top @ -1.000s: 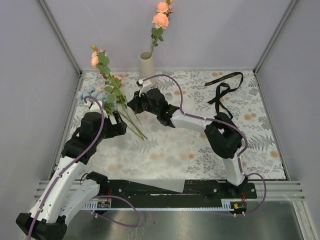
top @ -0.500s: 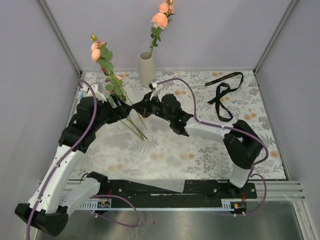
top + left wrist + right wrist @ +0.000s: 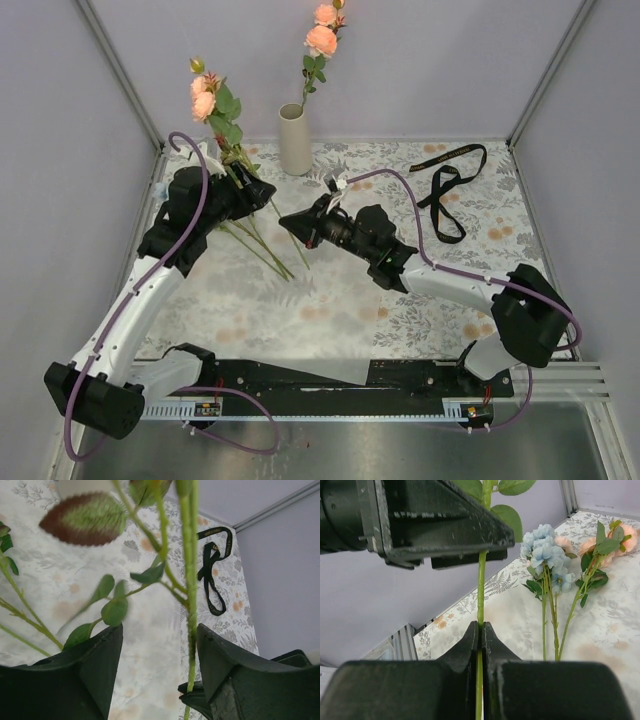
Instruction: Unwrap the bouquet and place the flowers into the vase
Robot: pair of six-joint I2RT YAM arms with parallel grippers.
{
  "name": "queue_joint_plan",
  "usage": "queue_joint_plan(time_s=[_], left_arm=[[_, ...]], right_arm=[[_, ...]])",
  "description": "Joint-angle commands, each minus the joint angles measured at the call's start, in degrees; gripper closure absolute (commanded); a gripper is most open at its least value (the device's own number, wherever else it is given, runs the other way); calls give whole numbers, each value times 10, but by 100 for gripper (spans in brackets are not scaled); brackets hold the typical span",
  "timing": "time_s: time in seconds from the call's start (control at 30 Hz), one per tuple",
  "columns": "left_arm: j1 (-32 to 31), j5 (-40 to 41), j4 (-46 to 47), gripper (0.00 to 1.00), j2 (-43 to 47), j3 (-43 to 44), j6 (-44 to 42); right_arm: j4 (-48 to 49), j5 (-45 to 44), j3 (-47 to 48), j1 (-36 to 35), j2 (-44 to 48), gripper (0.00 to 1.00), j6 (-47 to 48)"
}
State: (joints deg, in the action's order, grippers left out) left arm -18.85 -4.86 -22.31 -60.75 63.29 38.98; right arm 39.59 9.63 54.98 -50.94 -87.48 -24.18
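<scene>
Floral table mat (image 3: pixel 340 300): vase (image 3: pixel 294 140) stands upright at its far edge, with one rose (image 3: pixel 322 40) standing in it.

Left of the vase and a little nearer me, my left gripper (image 3: pixel 160 630) has its jaws apart around a rose stem (image 3: pixel 480 595). The stem runs just beside one finger, and I see no squeeze on it.

In front of the vase, my right gripper (image 3: pixel 481 625) is pinched tight on the same stem, lower down. Its blooms rise to the vase's left.

Loose flowers (image 3: pixel 255 240), blue cluster included, lie flat on the mat, front-left of the vase. Black ribbon (image 3: pixel 445 190) lies well to the vase's right.

Handling, my judgement:
- The stem is light, thin and probably springy.
- It is top-heavy, so it will swing about a low pinch.
- Smooth plastic may twist between the pads.
- Best hold is the bare mid-stem under the leaves, never the petals.
</scene>
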Motion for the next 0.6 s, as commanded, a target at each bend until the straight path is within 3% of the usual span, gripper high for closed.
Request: queue_joint_plan(time_s=[0.0,0.07,0.37,0.43,0.5,0.57], left_arm=[[3,-32,107,39,8,3,13],[3,-44,126,44,2,1,14],[3,-100,147,98,-64,33,-13],[3,-101,162,100,-64,25,-15],[3,-97,177,100,-65,22,-25],[3,-90,192,100,-67,25,-42]], right_arm=[[37,8,-20,-6,32,100,13],[42,10,-30,-6,35,100,15],[34,0,-51,-6,34,100,26],[29,-16,-55,-6,40,100,31],[15,-29,-54,-7,44,91,32],[-1,-40,-54,-6,52,72,29]])
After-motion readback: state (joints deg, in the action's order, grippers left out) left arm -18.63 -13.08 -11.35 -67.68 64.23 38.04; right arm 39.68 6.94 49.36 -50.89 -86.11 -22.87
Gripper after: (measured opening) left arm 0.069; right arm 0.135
